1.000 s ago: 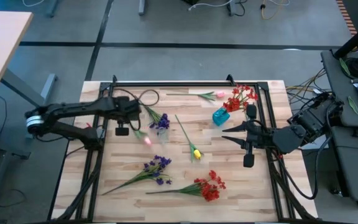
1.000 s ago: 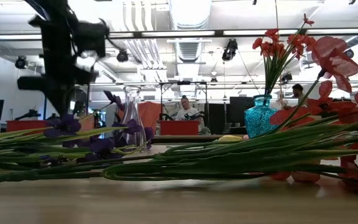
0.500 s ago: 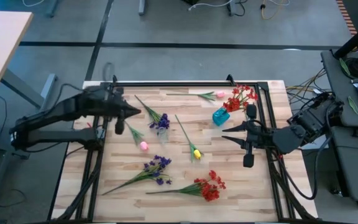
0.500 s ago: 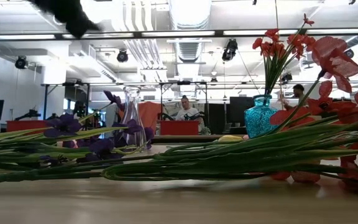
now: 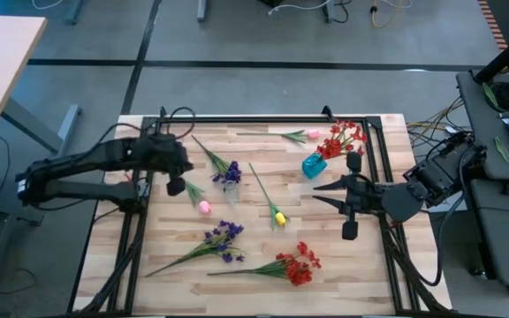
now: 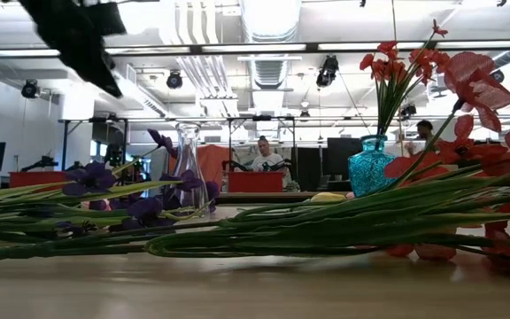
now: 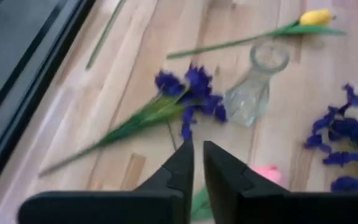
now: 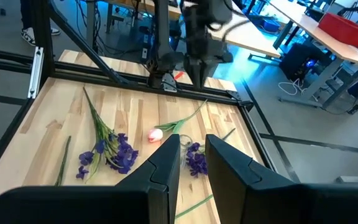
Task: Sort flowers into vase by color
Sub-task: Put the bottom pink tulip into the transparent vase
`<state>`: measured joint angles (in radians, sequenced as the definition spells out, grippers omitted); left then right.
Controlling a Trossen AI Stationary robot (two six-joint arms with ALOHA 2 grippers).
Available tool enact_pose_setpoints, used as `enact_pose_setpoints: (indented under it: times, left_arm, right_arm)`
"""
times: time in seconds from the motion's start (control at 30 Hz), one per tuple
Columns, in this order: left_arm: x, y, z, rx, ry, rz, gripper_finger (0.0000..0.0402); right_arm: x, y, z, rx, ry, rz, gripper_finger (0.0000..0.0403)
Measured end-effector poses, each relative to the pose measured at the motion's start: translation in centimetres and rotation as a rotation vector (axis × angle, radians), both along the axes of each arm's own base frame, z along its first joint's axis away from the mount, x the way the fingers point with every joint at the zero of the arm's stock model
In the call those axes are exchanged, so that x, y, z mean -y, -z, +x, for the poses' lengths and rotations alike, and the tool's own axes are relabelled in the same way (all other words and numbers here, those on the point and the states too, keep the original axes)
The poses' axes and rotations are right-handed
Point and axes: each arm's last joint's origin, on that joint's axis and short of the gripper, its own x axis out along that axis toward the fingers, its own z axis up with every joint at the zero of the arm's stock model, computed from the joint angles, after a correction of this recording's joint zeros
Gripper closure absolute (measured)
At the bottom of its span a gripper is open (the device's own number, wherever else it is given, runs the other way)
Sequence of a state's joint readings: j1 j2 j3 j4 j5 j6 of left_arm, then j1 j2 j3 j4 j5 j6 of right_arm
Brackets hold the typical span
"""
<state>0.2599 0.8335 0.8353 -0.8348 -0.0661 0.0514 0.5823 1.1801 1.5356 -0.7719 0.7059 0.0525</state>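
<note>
The flowers look light and springy: thin green plastic stems with soft fabric heads, so I judge they weigh next to nothing, bend when lifted by one end, and can slip or swivel in a narrow grip. The stem is the place to take hold, somewhat toward the blossom so the head does not droop and the bare end can be steered into a vase neck; pinching the petals would crush or shed them. Counting from above: one purple spray (image 5: 228,171) lies beside the empty clear glass vase (image 5: 231,189) at mid-worktop, a second purple spray (image 5: 223,237) lies loose near the front, one red spray (image 5: 298,264) lies beside it, and a red bunch (image 5: 343,137) sits in the teal vase (image 5: 314,164), its stems too crowded to count. There are two pink tulip buds, one (image 5: 203,207) lying just beside the clear vase and one (image 5: 312,134) at the far edge, and one yellow tulip bud (image 5: 279,217) in the middle. That makes two vases and six loose flowers on the wooden worktop (image 5: 374,274). The left pincer (image 5: 176,179) hovers above the near pink bud's stem with its fingers almost together, a thin gap showing and nothing between them. The right pincer (image 5: 318,193) waits at the right side near the teal vase, fingers a little apart and holding nothing.
</note>
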Motion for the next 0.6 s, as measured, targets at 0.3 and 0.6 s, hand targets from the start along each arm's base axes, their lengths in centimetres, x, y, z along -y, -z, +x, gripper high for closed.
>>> enact_pose_setpoints:
  times: [0.3,0.6]
  left_arm:
    - [-2.0,5.1,3.2,-0.597,-0.044,-0.029,0.0236]
    - [-3.4,9.7,5.5,-0.904,0.123,-0.069,0.0212]
  right_arm:
    - [0.0,0.0,0.0,-0.003,-0.007,-0.006,0.0332]
    - [0.0,0.1,0.0,-0.014,-0.023,-0.037,0.0332]
